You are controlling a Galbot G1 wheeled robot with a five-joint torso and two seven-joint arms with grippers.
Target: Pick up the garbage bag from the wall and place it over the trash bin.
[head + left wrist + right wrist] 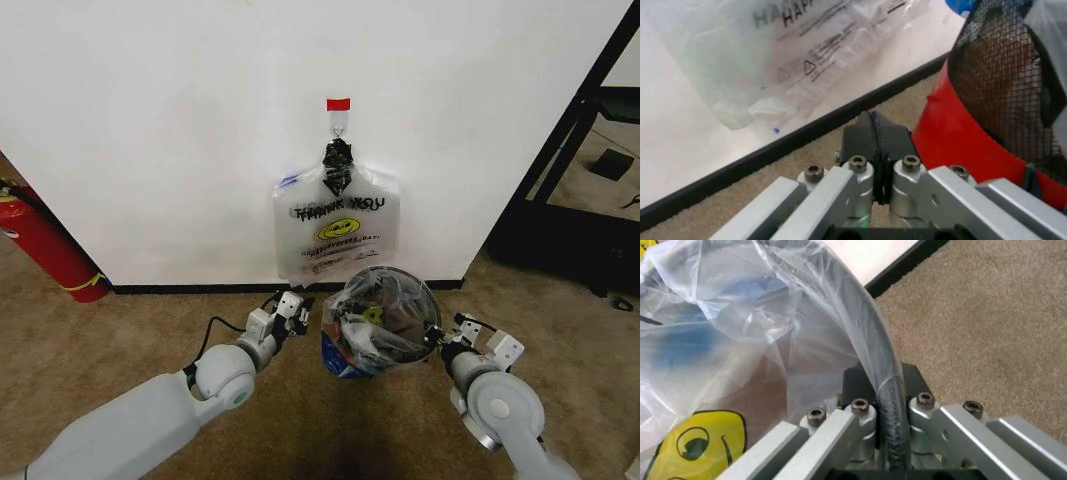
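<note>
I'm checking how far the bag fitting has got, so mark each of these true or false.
1. The garbage bag is draped in and over the trash bin. True.
2. The right gripper is open and clear of the bin. False: its fingers are closed on the bin's rim with bag film over it.
3. The left gripper holds a fold of the bag. False: its fingers are pressed together with nothing between them, beside the bin's red base.
4. A bundle of THANK YOU bags hangs from the hook on the wall. True.
5. The fire extinguisher stands at the robot's right. False: it stands at the left, by the wall.
</note>
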